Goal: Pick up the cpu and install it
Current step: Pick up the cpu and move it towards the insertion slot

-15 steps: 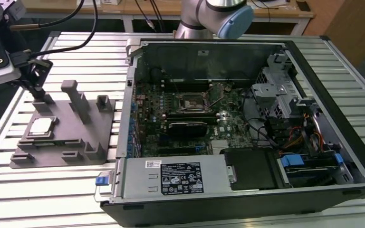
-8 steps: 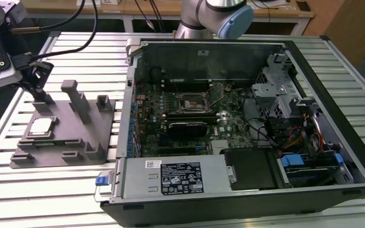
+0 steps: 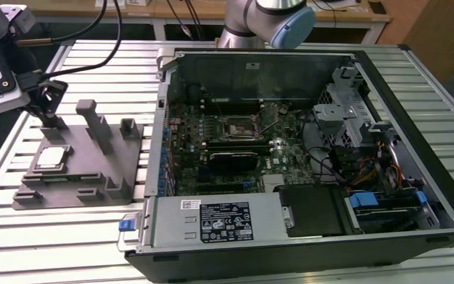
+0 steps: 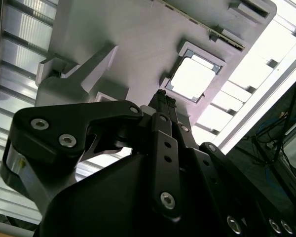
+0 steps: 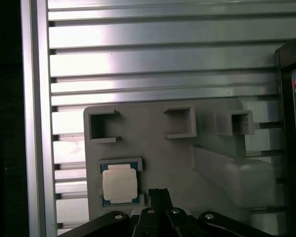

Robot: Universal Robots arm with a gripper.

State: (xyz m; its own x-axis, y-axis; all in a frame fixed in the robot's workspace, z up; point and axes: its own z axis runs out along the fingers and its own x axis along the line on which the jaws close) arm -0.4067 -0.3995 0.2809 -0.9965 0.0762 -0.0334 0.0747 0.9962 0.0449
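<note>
Silver square cpu point(image 5: 120, 185), grey blocky fixture point(image 5: 167, 163), black pincer point(image 5: 159, 193)

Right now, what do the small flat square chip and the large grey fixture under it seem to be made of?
The small flat square chip: its pale silver-grey top, smooth and faintly shiny, looks like metal. The large grey fixture with upright blocks: even matt grey, no glints, probably moulded plastic; I cannot exclude painted metal.

black label point(image 3: 227, 222): on power supply point(image 3: 172, 228), print too small to read
white sticker point(image 3: 189, 205): just beside, unreadable
</note>
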